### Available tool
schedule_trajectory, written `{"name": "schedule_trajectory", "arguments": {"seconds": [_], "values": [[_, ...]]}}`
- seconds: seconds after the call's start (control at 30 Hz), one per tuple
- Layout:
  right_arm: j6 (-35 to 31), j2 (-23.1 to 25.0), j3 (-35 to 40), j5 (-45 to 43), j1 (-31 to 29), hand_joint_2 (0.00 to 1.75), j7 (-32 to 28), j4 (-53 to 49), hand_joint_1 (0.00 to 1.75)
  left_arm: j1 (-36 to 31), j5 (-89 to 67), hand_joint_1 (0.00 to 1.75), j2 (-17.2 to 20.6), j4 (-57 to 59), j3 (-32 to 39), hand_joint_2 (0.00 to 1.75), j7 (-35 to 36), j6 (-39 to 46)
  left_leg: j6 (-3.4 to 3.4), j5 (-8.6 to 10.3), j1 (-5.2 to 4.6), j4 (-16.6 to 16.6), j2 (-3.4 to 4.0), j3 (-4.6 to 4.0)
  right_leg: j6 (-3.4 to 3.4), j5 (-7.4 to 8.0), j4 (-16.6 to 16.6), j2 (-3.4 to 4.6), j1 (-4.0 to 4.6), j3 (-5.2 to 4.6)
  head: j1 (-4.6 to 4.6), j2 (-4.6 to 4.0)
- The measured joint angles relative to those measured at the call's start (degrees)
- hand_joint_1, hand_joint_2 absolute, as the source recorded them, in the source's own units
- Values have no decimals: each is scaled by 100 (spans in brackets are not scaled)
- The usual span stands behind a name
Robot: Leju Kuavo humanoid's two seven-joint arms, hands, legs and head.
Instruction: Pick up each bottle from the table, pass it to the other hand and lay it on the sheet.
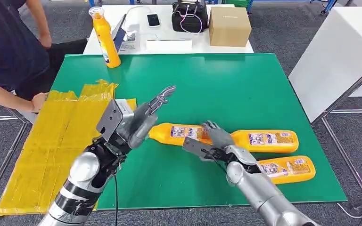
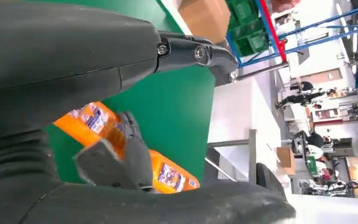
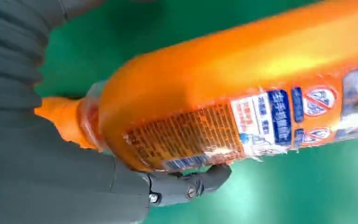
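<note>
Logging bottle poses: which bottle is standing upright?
The bottle at the mat's far left corner, beside the person; the other three lie flat.

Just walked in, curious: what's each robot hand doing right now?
Left robot hand: open, holding nothing, fingers spread above the table.
Right robot hand: open, reaching for the orange bottle.

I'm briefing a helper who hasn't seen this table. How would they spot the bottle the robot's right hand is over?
Start at the green table. Three orange bottles lie on their sides near its front edge. The one you want, the left lying bottle, lies nearest the yellow sheet; unlike its neighbours, the right hand is over it.
</note>
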Motion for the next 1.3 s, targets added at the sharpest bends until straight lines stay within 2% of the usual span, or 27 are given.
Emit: {"name": "schedule_trajectory", "arguments": {"seconds": [0.33,0.8,0.83,1.3], "values": [[-68,238,276,144,-229,175,-81,540,0,26,0,0,4,79,-87,0,-33,2,0,0,0,0,4,11,0,0,-1,3,-1,8,0,0],[-90,336,346,164,-309,175,-81,685,0,33,0,0,24,81,-103,0,-33,4,0,0,0,0,6,18,-1,0,0,4,-1,14,0,0],[-101,339,357,190,-311,175,-81,691,175,34,0,0,24,81,-103,0,-33,4,0,0,0,0,5,18,-1,1,0,4,-1,14,0,0],[-146,398,597,525,-496,175,-57,1257,175,32,63,0,24,92,-153,0,-83,4,-2,-3,0,0,21,55,-2,-1,-3,9,0,37,0,0]]}}
